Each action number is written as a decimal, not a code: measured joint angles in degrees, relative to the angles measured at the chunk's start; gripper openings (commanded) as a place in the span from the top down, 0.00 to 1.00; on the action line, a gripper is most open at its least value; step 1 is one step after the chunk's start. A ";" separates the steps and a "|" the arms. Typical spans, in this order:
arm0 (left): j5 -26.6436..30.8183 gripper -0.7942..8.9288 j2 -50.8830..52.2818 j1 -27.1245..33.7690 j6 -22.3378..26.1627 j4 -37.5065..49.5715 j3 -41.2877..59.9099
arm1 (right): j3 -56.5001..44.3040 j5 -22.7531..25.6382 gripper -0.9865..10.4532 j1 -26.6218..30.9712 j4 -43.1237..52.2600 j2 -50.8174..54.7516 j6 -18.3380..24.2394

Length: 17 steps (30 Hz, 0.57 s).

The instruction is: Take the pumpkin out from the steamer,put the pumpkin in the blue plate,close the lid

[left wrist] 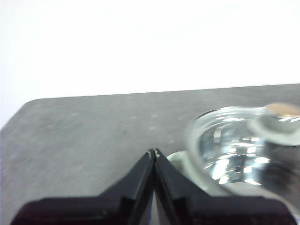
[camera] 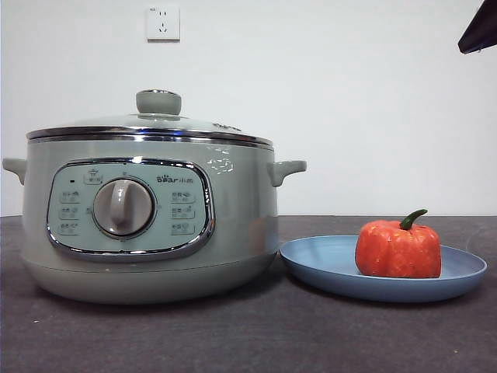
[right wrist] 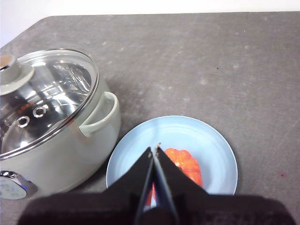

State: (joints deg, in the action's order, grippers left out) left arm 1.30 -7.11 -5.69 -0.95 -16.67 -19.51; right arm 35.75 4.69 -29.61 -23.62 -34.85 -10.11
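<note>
Small orange-red ribbed toy pumpkin [camera: 398, 249] sits in matte light-blue round plate [camera: 326, 264]; likely light, stiff, best taken across its sides. Glass lid [camera: 151, 124] on sage-green steamer [camera: 233, 225]. Both hands pinched together, holding nothing: left [left wrist: 153, 151], right [right wrist: 154, 148].

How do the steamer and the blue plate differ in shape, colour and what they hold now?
The steamer is tall, deep and pale sage green; the blue plate is low, shallow and matte light blue. The steamer is closed by its glass lid, while the blue plate lies open with the pumpkin on it. The steamer has side handles and a knob; the blue plate is plain. Both are round and stand side by side on the dark table.
</note>
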 measured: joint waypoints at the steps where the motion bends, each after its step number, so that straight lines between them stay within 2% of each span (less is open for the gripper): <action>1: 0.00 0.92 0.76 0.94 -0.11 1.01 1.90 | 0.00 0.00 0.93 0.00 0.00 0.00 0.00; 8: -0.02 0.92 4.57 4.92 -0.17 4.61 12.74 | 0.00 0.00 0.93 0.00 0.00 0.00 0.00; 17: -0.04 0.92 6.86 6.69 -0.17 5.29 17.62 | 0.00 0.00 0.93 0.00 0.00 0.00 0.00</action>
State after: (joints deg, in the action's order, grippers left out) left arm 1.26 -0.25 0.99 -1.13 -11.38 -1.89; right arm 35.75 4.69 -29.61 -23.62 -34.85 -10.11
